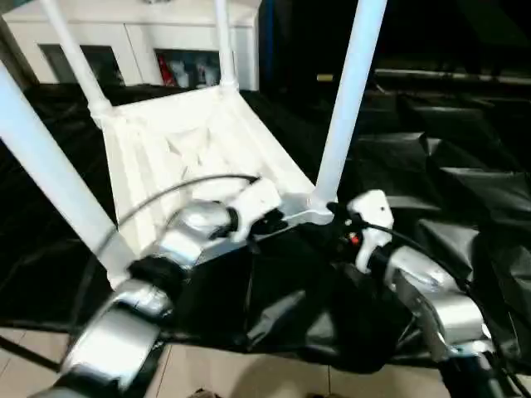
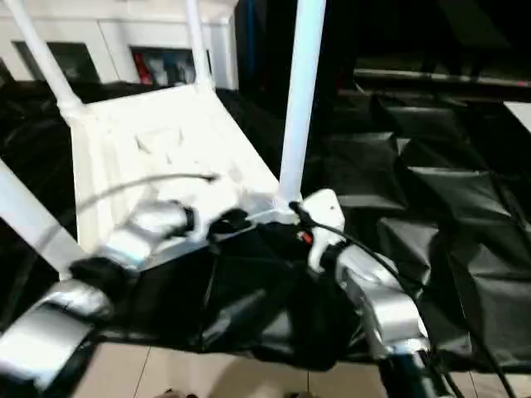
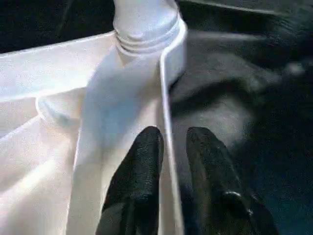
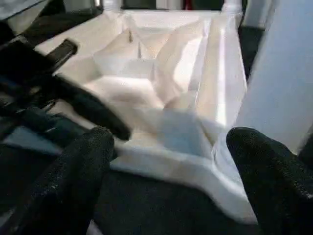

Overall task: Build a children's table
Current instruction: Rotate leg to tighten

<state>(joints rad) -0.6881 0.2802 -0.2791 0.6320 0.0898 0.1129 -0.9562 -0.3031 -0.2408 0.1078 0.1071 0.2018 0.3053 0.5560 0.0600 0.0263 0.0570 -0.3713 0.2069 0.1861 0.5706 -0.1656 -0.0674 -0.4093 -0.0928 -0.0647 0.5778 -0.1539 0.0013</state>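
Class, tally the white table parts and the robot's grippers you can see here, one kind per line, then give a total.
Tabletop: 1
Legs standing in its sockets: 4
Grippers, left gripper and right gripper: 2
Total: 7

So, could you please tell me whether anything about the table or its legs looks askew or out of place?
Nothing looks broken. The tabletop is upside down on the black sheeting, ribs up, with four legs standing in its corner sockets. They splay slightly rather than standing parallel, though the camera angle may account for that. The left tool straddles the near rim.
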